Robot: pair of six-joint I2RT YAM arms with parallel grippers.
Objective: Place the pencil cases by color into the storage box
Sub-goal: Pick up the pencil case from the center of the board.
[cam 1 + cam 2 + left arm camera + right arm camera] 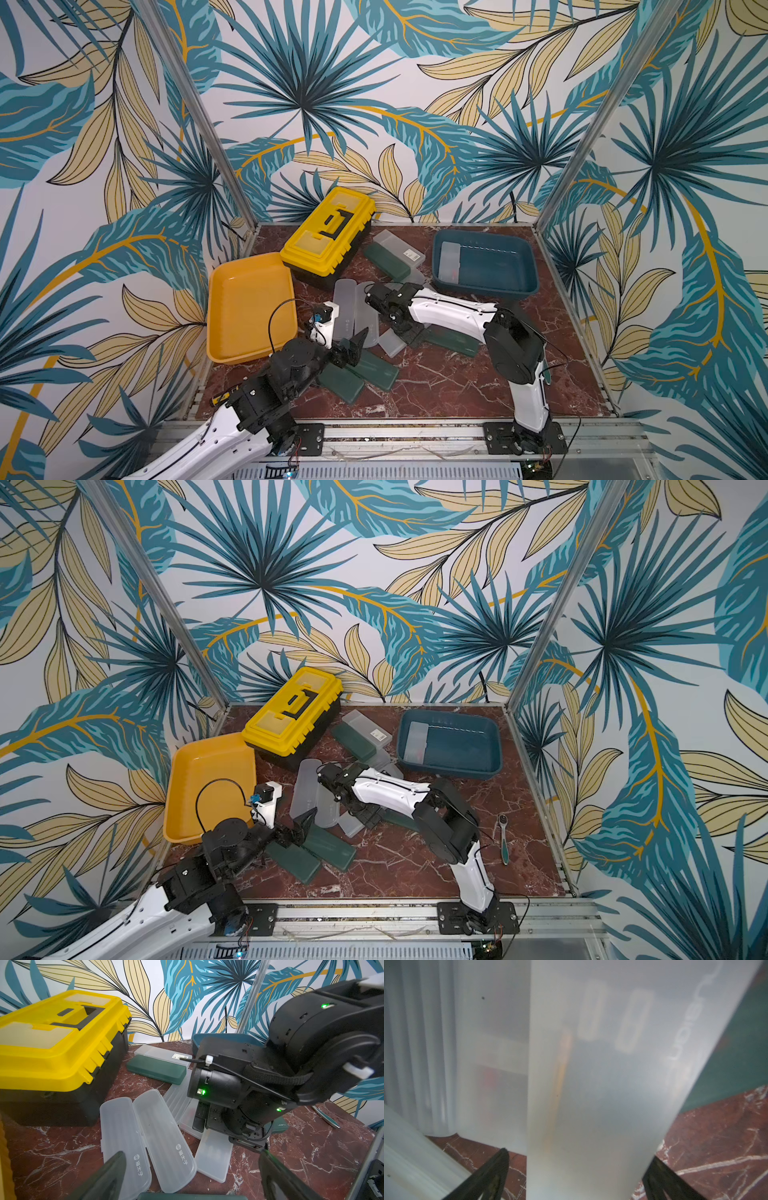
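I had the right gripper (578, 1155) spread wide astride a frosted translucent oblong pencil case (602, 1084) lying mid-table, gripping nothing. The left gripper (193, 1154) gaped, unloaded, above dark green flat cases (374, 370). A yellow-and-black plastic toolbox (328, 237) crowded the pile. The teal rectangular tub (494, 270) held one frosted case (449, 259).

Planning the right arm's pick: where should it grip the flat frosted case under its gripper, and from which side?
Probably the two long edges, pinched across the narrow width, coming from above. The frosted case lies flat and low, leaving little room for a side approach, and the right gripper stands open astride its width.
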